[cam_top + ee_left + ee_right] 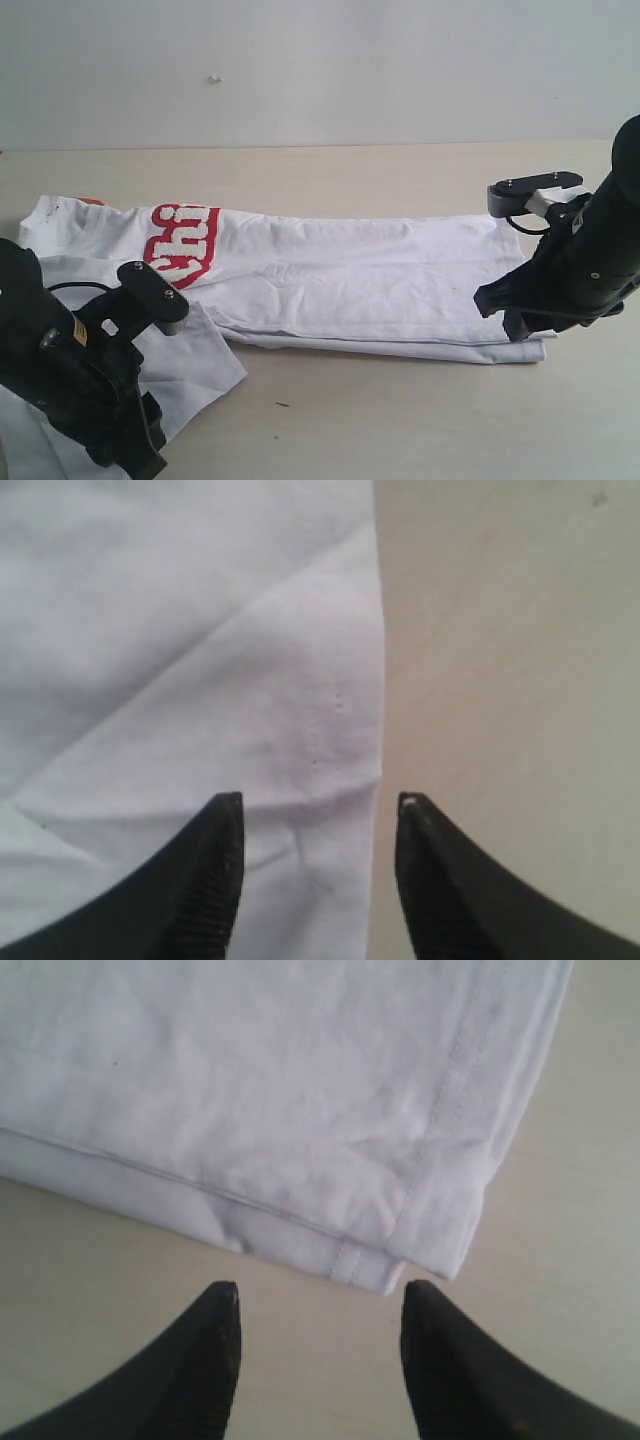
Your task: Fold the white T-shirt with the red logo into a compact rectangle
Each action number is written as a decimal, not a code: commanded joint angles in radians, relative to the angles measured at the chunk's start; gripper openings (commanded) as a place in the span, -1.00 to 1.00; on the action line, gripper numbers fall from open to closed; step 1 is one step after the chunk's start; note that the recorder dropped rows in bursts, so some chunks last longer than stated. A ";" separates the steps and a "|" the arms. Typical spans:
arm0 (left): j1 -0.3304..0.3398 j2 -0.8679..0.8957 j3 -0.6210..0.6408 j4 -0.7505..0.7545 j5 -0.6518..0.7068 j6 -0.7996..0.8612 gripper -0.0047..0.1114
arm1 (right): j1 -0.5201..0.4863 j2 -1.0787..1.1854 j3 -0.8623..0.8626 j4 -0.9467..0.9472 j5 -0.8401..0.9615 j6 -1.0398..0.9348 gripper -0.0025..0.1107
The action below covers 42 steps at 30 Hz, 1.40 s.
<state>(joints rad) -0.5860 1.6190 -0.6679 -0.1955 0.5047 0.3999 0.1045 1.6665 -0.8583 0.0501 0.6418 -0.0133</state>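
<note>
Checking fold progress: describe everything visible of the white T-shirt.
The white T-shirt, creased, cotton-like, lies flat on the table, folded lengthwise into a long band. Its red logo shows partly near the left end, a flap sticking out beside it; the stitched hem is at the right. Left gripper and right gripper hang open at its edges, holding nothing.

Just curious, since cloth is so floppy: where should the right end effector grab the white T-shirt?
Probably the stitched hem corner of the white T-shirt, coming in low from the table side. The folded layers stack there into a firm, flat edge, and the open right end effector sits just short of it.
</note>
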 commanded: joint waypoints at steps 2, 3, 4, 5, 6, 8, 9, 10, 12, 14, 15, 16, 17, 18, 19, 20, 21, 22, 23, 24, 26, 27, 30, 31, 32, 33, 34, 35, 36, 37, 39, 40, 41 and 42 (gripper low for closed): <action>-0.005 0.000 0.005 0.001 -0.008 0.050 -0.11 | 0.000 -0.007 0.004 0.023 -0.009 -0.011 -0.09; -0.005 0.001 0.005 0.001 -0.008 0.058 -0.11 | 0.000 -0.007 0.004 0.024 -0.011 -0.011 -0.09; -0.005 0.007 0.005 0.001 -0.003 0.073 -0.11 | 0.000 -0.007 0.004 0.024 -0.011 -0.011 -0.09; -0.005 0.012 0.005 0.003 0.001 0.075 -0.11 | 0.000 -0.007 0.004 0.024 -0.011 -0.011 -0.09; -0.005 0.024 0.005 0.003 0.006 0.075 -0.11 | 0.000 -0.007 0.004 0.024 -0.011 -0.011 -0.09; -0.005 0.043 0.005 0.005 0.020 0.087 -0.11 | 0.000 -0.007 0.004 0.024 -0.009 -0.011 -0.09; -0.005 0.053 0.005 0.005 0.027 0.093 -0.11 | 0.000 -0.007 0.004 0.024 -0.009 -0.011 -0.09; -0.005 0.064 0.005 0.005 0.028 0.094 -0.11 | 0.000 -0.007 0.004 0.024 -0.009 -0.011 -0.09; -0.005 0.080 0.005 0.005 0.031 0.094 -0.11 | 0.000 -0.007 0.004 0.024 -0.009 -0.011 -0.09; -0.005 0.092 0.005 0.005 0.033 0.094 -0.11 | 0.000 -0.007 0.004 0.024 -0.009 -0.013 -0.09; -0.005 0.100 0.005 0.005 0.034 0.094 -0.11 | 0.000 -0.007 0.004 0.024 -0.009 -0.013 -0.09; -0.005 0.102 0.005 0.007 0.034 0.094 -0.12 | 0.000 -0.007 0.004 0.024 -0.009 -0.018 -0.09; -0.005 0.104 0.005 0.007 0.034 0.094 -0.16 | 0.000 -0.007 0.004 0.024 -0.009 -0.020 -0.09; -0.005 0.104 0.005 0.007 0.034 0.094 -0.25 | 0.000 -0.007 0.004 0.024 -0.009 -0.020 -0.09; -0.005 0.104 0.005 0.007 0.034 0.094 -0.37 | 0.000 -0.007 0.004 0.024 -0.009 -0.020 -0.09; -0.005 0.104 0.005 0.007 0.034 0.094 -0.48 | 0.000 -0.007 0.004 0.026 -0.009 -0.020 -0.09; -0.005 0.104 0.005 0.007 0.034 0.094 -0.64 | 0.000 -0.007 0.004 0.026 -0.009 -0.020 -0.09; -0.005 0.104 0.005 0.007 0.034 0.091 -0.82 | 0.000 -0.007 0.004 0.026 -0.009 -0.020 -0.09; -0.005 0.104 0.005 0.007 0.032 0.089 -0.91 | 0.000 -0.007 0.004 0.025 -0.011 -0.020 -0.09; -0.005 0.104 0.005 0.003 0.029 0.089 -0.91 | 0.000 -0.007 0.004 0.025 -0.013 -0.020 -0.09; -0.005 0.104 0.005 0.001 0.020 0.085 -0.92 | 0.000 -0.007 0.004 0.025 -0.013 -0.020 -0.09; -0.005 0.102 0.005 0.001 0.020 0.085 -0.92 | 0.000 -0.007 0.004 0.025 -0.013 -0.020 -0.09; -0.005 0.068 0.005 0.001 0.036 0.079 -0.92 | 0.000 -0.007 0.004 0.029 -0.006 -0.022 -0.09; -0.005 0.051 0.005 0.001 0.043 0.079 -0.92 | 0.000 -0.007 0.004 0.029 -0.004 -0.032 -0.09; -0.005 0.013 0.005 0.010 0.060 0.079 -0.92 | 0.000 -0.016 0.004 0.059 0.005 -0.056 -0.10; -0.005 -0.012 0.005 0.022 0.067 0.079 -0.92 | 0.000 -0.026 0.004 0.081 0.009 -0.080 -0.10; -0.005 -0.061 0.005 0.045 0.075 0.079 -0.92 | 0.000 -0.046 0.004 0.121 0.020 -0.126 -0.10; -0.005 -0.089 0.002 0.054 0.075 0.079 -0.92 | 0.000 -0.059 0.004 0.145 0.031 -0.148 -0.10; -0.005 -0.109 0.000 0.063 0.073 0.079 -0.92 | 0.000 -0.070 0.004 0.165 0.039 -0.168 -0.10; -0.003 -0.137 -0.007 0.078 0.073 0.079 -0.92 | 0.000 -0.083 0.004 0.191 0.053 -0.191 -0.10; 0.000 -0.193 -0.041 0.124 0.073 0.064 -0.92 | 0.000 -0.121 0.004 0.253 0.116 -0.257 -0.10; 0.000 -0.204 -0.054 0.125 0.077 0.064 -0.92 | 0.000 -0.131 0.004 0.267 0.140 -0.275 -0.10; 0.000 -0.219 -0.076 0.125 0.108 0.067 -0.92 | 0.000 -0.144 0.004 0.285 0.160 -0.293 -0.10; 0.000 -0.221 -0.094 0.130 0.147 0.071 -0.92 | 0.000 -0.152 0.004 0.289 0.164 -0.298 -0.10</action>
<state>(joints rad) -0.5876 1.4160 -0.7318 -0.0776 0.5994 0.4743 0.1045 1.5345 -0.8583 0.3173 0.7840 -0.2776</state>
